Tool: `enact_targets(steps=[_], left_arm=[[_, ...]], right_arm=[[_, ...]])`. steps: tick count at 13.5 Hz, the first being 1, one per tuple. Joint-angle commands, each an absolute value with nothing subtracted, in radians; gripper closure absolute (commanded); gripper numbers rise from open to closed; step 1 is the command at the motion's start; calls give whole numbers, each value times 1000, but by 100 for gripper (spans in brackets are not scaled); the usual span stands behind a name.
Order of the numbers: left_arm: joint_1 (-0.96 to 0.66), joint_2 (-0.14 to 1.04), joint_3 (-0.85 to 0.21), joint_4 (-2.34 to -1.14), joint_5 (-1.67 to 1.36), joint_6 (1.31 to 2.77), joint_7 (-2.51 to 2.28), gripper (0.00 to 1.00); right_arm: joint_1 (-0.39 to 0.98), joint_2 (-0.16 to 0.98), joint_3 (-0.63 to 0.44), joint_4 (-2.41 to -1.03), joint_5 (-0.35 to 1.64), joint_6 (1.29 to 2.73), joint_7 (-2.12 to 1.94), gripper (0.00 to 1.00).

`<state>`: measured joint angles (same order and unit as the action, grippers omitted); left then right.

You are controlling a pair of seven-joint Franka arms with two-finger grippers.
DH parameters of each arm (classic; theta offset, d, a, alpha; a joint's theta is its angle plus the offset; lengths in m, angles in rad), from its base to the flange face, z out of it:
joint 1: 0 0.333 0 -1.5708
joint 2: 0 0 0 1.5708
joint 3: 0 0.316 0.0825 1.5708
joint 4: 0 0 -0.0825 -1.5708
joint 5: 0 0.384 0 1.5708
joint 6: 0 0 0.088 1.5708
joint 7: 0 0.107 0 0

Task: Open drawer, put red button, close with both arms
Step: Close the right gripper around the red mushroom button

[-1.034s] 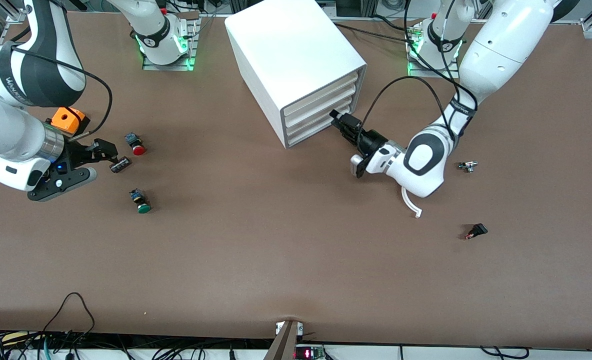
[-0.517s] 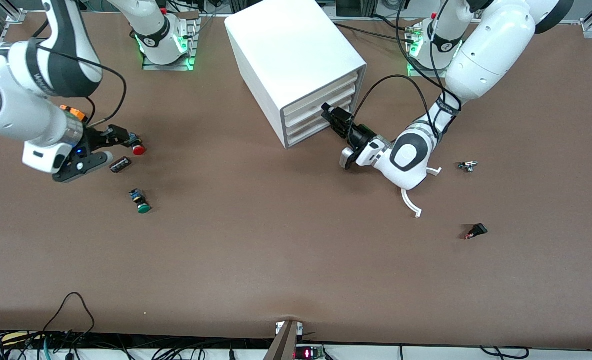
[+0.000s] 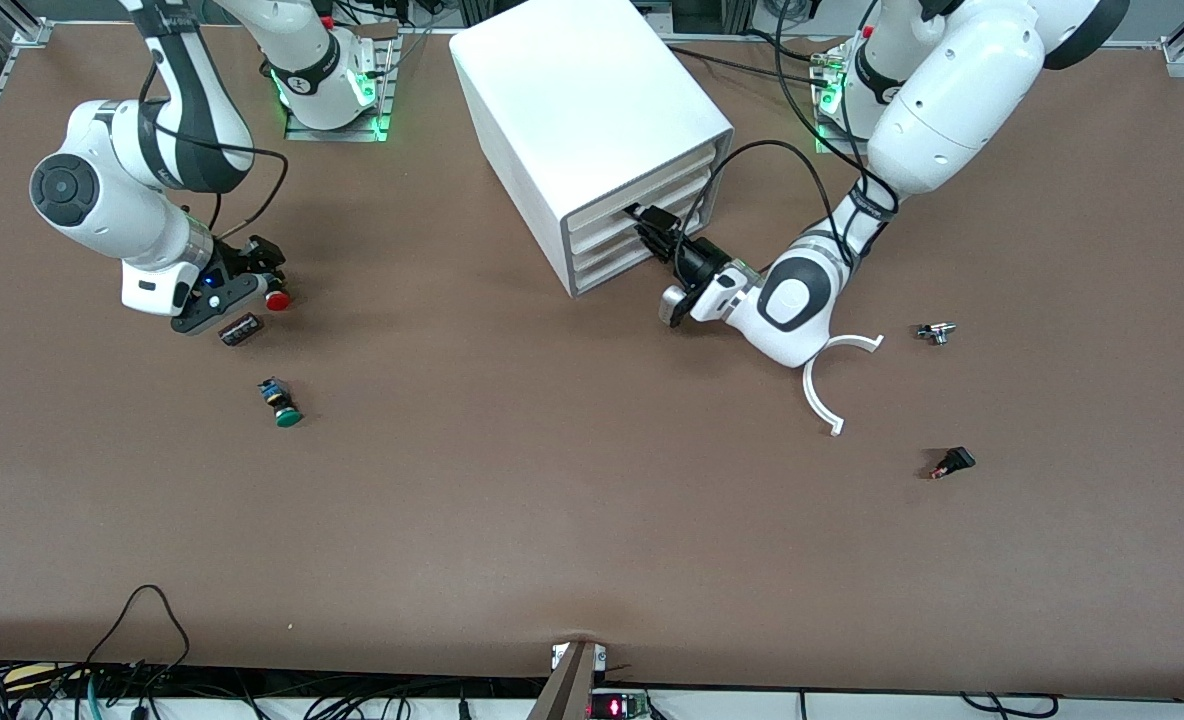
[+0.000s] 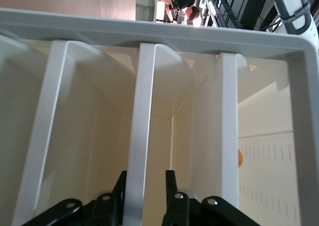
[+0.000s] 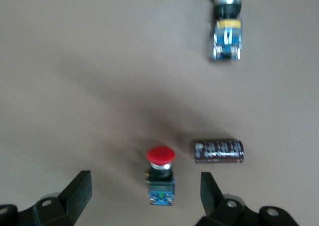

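The red button (image 3: 277,299) lies on the table toward the right arm's end; its blue base and red cap also show in the right wrist view (image 5: 160,175). My right gripper (image 3: 264,268) is open wide well above it, not touching it. The white cabinet (image 3: 572,90) has four shut drawers. My left gripper (image 3: 642,222) is at one of the middle drawer fronts (image 3: 602,225). In the left wrist view the open gripper (image 4: 144,186) straddles that drawer's white front lip (image 4: 142,111).
A dark cylinder (image 3: 240,328) lies beside the red button and shows in the right wrist view too (image 5: 219,151). A green button (image 3: 282,403) lies nearer the camera. A white curved piece (image 3: 820,395), a small metal part (image 3: 937,332) and a black switch (image 3: 952,462) lie toward the left arm's end.
My right gripper has swung over the red button and come down, still well above it. My left gripper has moved in to the cabinet until its fingers straddle a drawer front.
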<state>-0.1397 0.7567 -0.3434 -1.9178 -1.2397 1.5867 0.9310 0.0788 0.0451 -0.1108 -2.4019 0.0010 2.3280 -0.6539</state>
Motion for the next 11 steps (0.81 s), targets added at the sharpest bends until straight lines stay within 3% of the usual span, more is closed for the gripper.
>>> enact_targets(steps=[1, 5, 9, 11], left_arm=[[-144, 747, -339, -1930, -1278, 1591, 956, 72], [-132, 747, -327, -1919, -1275, 1591, 953, 91], [-118, 747, -313, -1917, -1288, 1632, 940, 96], [-101, 747, -313, -1919, -1304, 1655, 930, 97]], right_arm=[[77, 51, -167, -2470, 17, 2404, -771, 3], [77, 87, -178, -2574, 17, 2558, -790, 2], [77, 146, -181, -2648, 17, 2720, -792, 3], [77, 156, -183, -2652, 17, 2724, -792, 15]])
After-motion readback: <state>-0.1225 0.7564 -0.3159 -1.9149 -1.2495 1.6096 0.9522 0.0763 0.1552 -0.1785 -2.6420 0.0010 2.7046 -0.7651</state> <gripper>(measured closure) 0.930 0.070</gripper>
